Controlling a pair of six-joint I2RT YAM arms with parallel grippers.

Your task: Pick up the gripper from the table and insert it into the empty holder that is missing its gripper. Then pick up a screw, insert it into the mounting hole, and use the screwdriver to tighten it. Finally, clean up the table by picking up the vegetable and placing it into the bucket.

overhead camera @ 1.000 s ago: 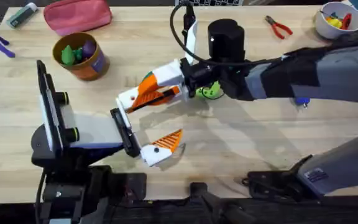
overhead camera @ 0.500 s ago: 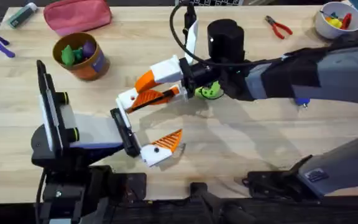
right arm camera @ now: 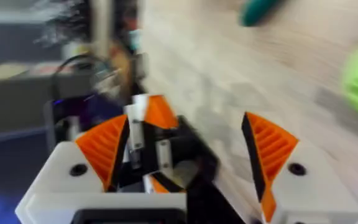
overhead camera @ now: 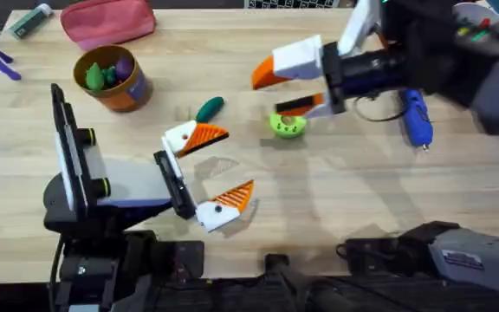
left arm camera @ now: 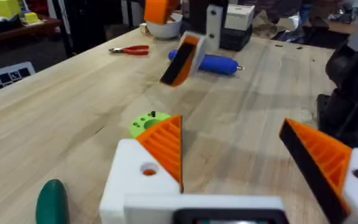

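My left gripper [overhead camera: 212, 171] lies open at mid-table. The orange ribbed gripper [left arm camera: 165, 144] sits in its far white holder [overhead camera: 180, 139]. The mounting hole [left arm camera: 148, 169] below it shows orange inside. My right gripper [overhead camera: 300, 84] hangs open and empty above the table, to the right of the holder. The blue screwdriver [overhead camera: 416, 117] lies on the table further right. The dark-green vegetable [overhead camera: 209, 108] rests just behind the holder. The orange-brown bucket [overhead camera: 111, 80] stands at the back left. I cannot make out a screw.
A round green disc [overhead camera: 288, 125] lies under my right gripper. Toy pieces fill the bucket. A pink pouch [overhead camera: 108, 22] lies at the back edge. Red pliers [left arm camera: 129, 50] and a white bowl [left arm camera: 166, 28] are at the far right.
My right gripper has left the holder and swung up and to the right. The orange piece stays in the holder. The vegetable is now uncovered. The left arm has not moved.
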